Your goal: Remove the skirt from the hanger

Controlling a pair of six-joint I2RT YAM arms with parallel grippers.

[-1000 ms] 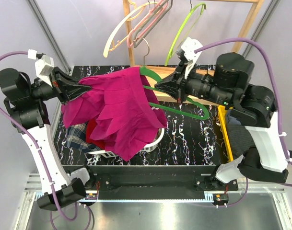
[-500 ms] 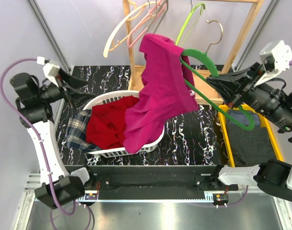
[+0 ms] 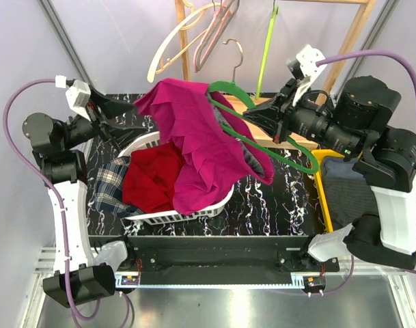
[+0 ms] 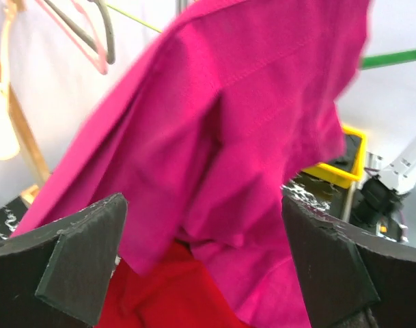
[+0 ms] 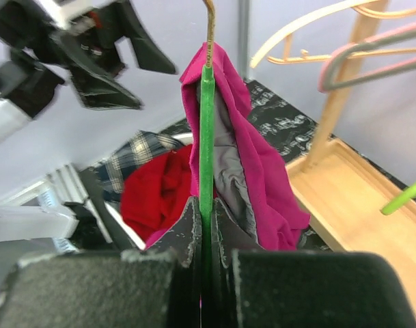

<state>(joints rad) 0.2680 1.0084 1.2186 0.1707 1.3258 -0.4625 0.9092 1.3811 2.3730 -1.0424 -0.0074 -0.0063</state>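
Observation:
The magenta skirt is draped over the green hanger and hangs down into the white basket. My right gripper is shut on the hanger's arm; in the right wrist view the fingers pinch the green bar edge-on, with the skirt on its right side. My left gripper is open just left of the skirt, apart from it. In the left wrist view the skirt fills the space ahead of the open gripper, with nothing between the pads.
A red garment lies in the basket, and a plaid cloth hangs over its left side. A yellow tray holding dark fabric is at the right. A wooden rack with several hangers stands behind.
My left gripper has opened and let go of the skirt's edge. The right arm swung the hanger up to the right and back; the skirt still hangs on it.

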